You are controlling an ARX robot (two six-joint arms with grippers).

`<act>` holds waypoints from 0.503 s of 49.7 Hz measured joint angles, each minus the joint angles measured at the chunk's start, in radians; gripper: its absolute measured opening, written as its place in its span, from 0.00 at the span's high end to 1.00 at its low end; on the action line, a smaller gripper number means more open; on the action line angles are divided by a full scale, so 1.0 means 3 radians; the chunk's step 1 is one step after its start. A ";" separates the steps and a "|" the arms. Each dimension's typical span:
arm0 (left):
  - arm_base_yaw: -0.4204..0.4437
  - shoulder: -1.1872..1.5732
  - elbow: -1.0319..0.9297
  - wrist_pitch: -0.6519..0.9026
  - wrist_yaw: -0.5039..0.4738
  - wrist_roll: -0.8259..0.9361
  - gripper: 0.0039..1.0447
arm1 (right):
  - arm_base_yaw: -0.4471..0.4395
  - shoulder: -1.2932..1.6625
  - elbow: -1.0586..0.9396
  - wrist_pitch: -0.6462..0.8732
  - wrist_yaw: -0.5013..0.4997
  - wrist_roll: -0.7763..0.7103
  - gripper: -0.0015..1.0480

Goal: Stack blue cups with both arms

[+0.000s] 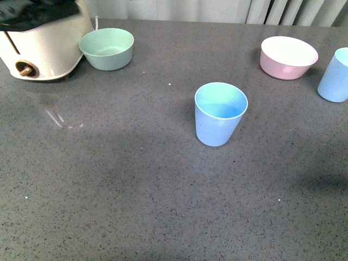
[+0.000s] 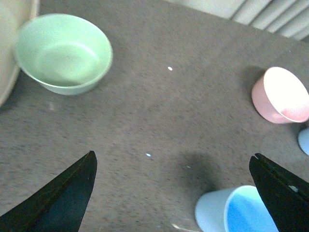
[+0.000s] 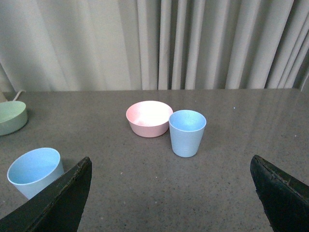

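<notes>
One blue cup stands upright at the table's middle. The second blue cup stands upright at the right edge of the front view, partly cut off, next to a pink bowl. Only my left arm shows in the front view. My left gripper is open and empty; the middle cup lies near one of its fingers. My right gripper is open and empty; the middle cup shows beside one of its fingers.
A mint green bowl sits at the back left beside a cream appliance. The pink bowl with white inside stands at the back right, close to the right cup. Curtains hang behind the grey table.
</notes>
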 joint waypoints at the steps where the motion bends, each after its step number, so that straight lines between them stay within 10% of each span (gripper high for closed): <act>1: 0.0065 -0.0047 -0.0207 0.0497 -0.0296 0.0188 0.15 | 0.0000 0.0000 0.0000 0.0000 0.0001 0.0000 0.09; 10: 0.0670 -0.0591 -0.1494 0.2522 -0.0398 0.1088 0.44 | 0.0000 0.0000 0.0000 0.0000 -0.0006 0.0000 0.09; 25: 0.1208 -0.1174 -0.2645 0.3084 0.0098 0.1326 0.94 | 0.0000 0.0000 0.0000 0.0000 -0.0009 0.0000 0.09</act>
